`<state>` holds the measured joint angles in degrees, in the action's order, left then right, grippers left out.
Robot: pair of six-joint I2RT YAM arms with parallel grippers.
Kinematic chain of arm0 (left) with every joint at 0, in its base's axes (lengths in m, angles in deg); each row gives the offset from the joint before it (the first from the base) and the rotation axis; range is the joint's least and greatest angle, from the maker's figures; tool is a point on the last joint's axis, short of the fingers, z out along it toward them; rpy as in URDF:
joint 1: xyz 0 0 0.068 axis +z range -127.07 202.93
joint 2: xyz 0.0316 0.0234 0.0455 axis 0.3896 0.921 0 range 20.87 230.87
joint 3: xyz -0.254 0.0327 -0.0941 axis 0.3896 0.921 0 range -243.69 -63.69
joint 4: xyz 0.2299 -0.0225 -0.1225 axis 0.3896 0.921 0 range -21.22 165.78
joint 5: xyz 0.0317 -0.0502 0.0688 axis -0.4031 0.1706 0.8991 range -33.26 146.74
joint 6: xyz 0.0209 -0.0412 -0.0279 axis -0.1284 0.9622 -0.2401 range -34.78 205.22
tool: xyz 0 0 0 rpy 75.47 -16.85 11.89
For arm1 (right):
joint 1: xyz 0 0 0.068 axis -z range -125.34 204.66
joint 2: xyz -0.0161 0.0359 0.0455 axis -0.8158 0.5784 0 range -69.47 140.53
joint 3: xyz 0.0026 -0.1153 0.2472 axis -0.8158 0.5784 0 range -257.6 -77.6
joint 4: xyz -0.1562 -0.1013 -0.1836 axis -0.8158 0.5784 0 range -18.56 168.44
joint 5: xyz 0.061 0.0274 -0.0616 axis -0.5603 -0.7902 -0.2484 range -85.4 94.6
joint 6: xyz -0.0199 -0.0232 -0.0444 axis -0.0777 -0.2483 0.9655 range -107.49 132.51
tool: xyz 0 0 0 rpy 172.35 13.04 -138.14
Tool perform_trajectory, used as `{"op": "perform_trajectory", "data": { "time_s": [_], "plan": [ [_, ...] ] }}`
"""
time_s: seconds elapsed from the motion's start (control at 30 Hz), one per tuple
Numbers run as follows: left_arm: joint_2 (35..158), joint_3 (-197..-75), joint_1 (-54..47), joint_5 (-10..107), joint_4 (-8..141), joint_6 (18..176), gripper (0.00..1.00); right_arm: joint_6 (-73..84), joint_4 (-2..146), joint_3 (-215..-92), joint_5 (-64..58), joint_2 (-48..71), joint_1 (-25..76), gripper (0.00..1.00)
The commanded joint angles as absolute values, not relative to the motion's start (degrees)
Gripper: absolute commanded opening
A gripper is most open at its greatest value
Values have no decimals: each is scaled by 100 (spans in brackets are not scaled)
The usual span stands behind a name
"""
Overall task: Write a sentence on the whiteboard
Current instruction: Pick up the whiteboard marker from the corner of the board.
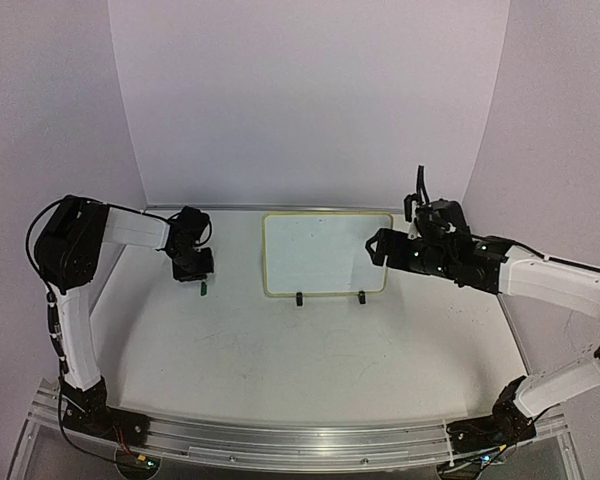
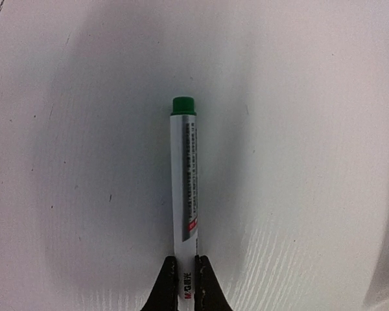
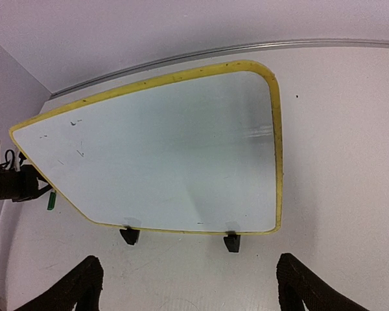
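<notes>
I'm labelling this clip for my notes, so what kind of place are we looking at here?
Probably a lab robot test booth: a plain white backdrop curves round a white table, the left arm and right arm are bolted to a metal rail, and a whiteboard sits between them.

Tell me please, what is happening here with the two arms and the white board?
The left claw is shut on a marker with a green end, held over the table to the left of the whiteboard. The right claw is open and holds nothing, by the board's right edge. The board is blank apart from a few faint specks, so no writing has been done.
</notes>
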<state>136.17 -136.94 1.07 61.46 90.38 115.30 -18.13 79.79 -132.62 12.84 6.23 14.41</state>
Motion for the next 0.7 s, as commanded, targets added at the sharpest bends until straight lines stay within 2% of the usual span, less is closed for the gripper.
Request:
{"op": "perform_trajectory", "data": {
  "time_s": [0.0, 0.17, 0.33, 0.5, 0.67],
  "plan": [
    [13165, -13007, 96, 6051, 9117, 11458, 0, -1679, 8258, -13399, 940, 283, 1437, 90],
    [12027, -12141, 92, 6123, 8699, 11226, 0, -1346, 8628, -13767, -231, 214, 1441, 95],
    [10611, -11412, 7, 5474, 8487, 10649, 0, -1070, 9281, -14500, -1661, 541, 1440, 97],
    [9282, -10787, -564, 5119, 8347, 10490, 0, -1161, 9397, -14976, -2978, 1006, 1437, 96],
    [8324, -10490, -1256, 4272, 8094, 10246, 0, -1265, 9485, -15566, -4066, 1720, 1439, 91]
  ]
}}
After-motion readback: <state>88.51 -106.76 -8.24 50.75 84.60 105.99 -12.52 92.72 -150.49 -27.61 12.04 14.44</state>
